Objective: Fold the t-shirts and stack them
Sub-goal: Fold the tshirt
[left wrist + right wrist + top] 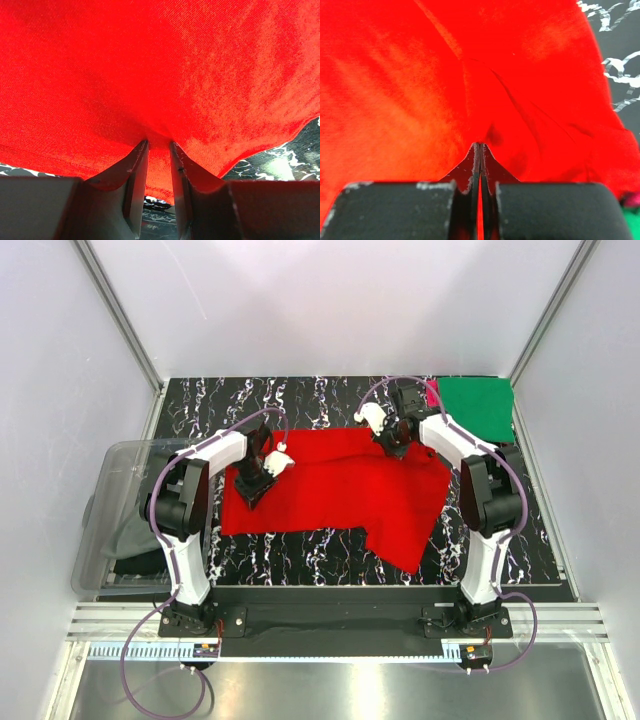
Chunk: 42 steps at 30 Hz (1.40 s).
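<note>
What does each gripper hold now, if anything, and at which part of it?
Only the right gripper holds the red t-shirt. The left gripper is open over cloth near its left edge; the right gripper pinches its far edge, towards the right.

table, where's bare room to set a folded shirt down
Bare: the far-left table strip between the red t-shirt and the back wall, left of the green t-shirt; the near strip between red hem and arm bases. Crowded: the centre under the red t-shirt, and the far right corner.
</note>
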Tool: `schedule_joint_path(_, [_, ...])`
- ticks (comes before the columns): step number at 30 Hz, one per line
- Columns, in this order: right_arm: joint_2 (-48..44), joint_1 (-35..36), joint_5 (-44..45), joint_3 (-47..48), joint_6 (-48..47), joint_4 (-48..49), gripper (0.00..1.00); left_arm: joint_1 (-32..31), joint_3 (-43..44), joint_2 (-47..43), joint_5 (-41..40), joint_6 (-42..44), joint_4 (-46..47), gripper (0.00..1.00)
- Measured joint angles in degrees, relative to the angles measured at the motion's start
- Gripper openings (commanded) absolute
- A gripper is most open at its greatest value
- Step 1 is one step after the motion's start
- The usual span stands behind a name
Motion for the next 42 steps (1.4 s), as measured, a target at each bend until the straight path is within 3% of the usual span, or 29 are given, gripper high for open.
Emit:
schedule_joint_path(6, [-3.3,0.5,-0.6,-0.6,1.3,-1.6,0.0,0.0,0.2,0.1,0.0,0.0,0.0,0.29])
schedule_joint_path(36, [-2.5,4.4,-5.7,1.2,4.0,-12.6,0.03,0.0,0.2,0.1,0.0,0.0,0.0,0.29])
schedule_joint_path(38, [-2.0,4.4,-6.6,2.6,4.6,-14.3,0.1,0.0,0.5,0.1,0.0,0.0,0.0,0.29])
schedule_joint_path(40, [-1.7,4.4,-7.6,4.5,5.5,-16.4,0.3,0.0,1.4,0.1,0.0,0.0,-0.3,0.29])
schedule_joint_path(42, [-1.4,4.5,-8.4,6.5,6.4,-17.9,0.34,0.0,3.4,0.1,0.0,0.1,-1.1,0.3])
